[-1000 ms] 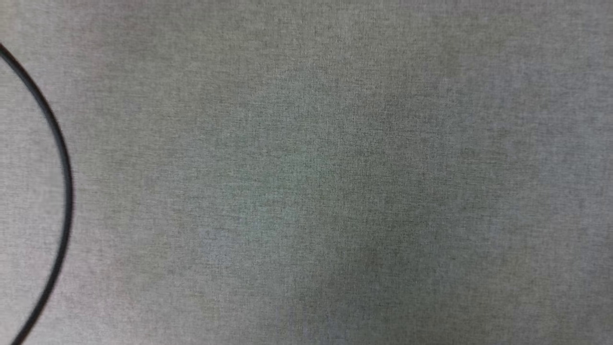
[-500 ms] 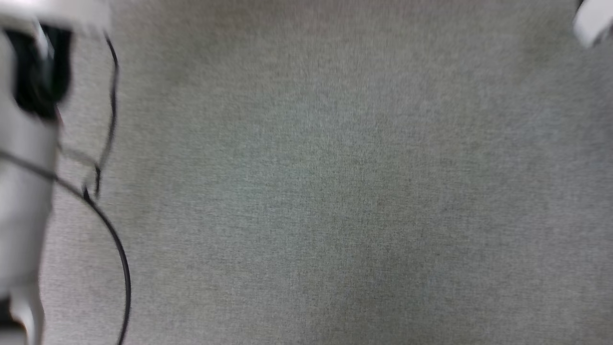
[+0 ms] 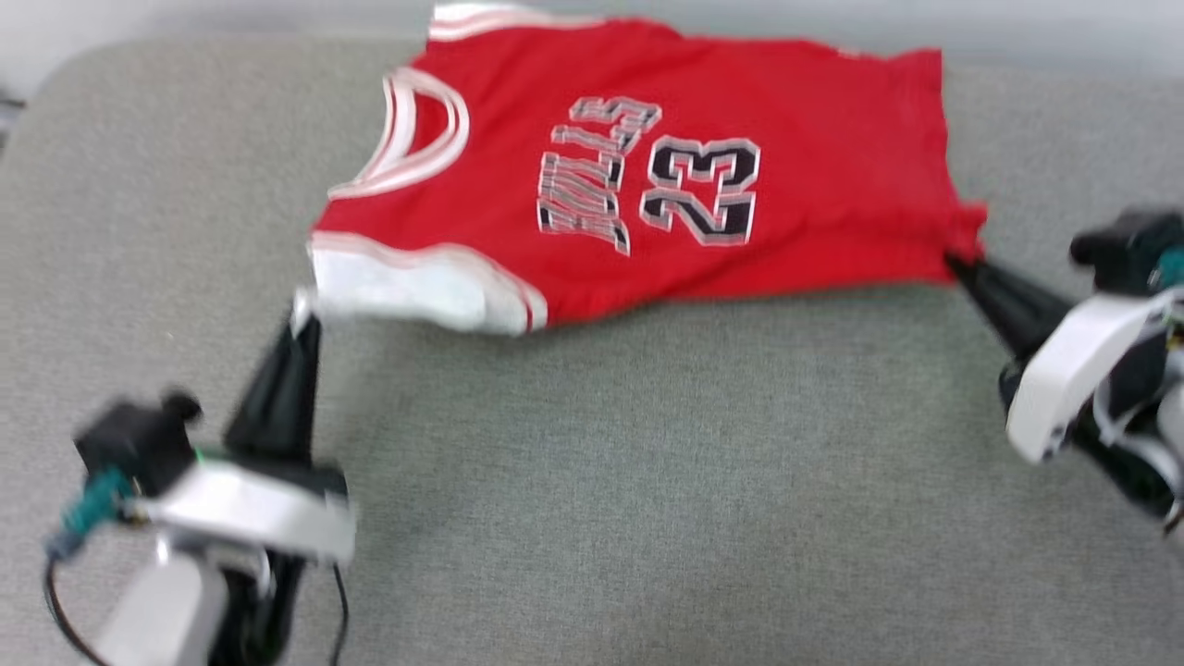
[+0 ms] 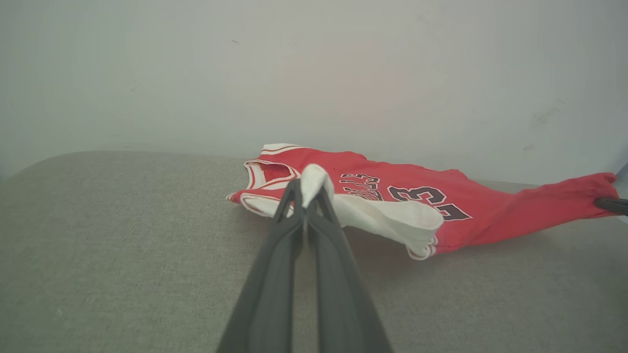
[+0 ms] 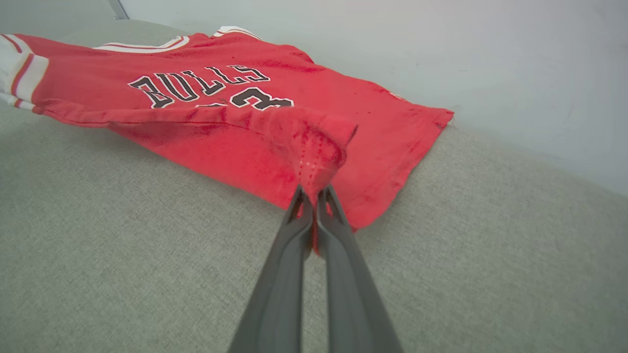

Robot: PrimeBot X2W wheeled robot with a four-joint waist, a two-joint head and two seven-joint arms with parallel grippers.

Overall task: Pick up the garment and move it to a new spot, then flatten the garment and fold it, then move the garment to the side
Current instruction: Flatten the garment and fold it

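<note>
1. The left gripper (image 3: 303, 313) reaches forward from the lower left, its fingers pinched tight on the white sleeve of the garment (image 3: 814, 185).
2. The right gripper (image 3: 955, 264) angles in from the right, clamped on a red hem corner.
3. The garment lies spread at the far side of the grey cushion (image 3: 647, 481).
4. Black lettering reads "BULLS" and "23".

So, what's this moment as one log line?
left gripper: pinching white sleeve | right gripper: pinching red hem | garment: spread on grey fabric surface

Overhead; wrists apparently low, facing garment (image 3: 823, 194)
</note>
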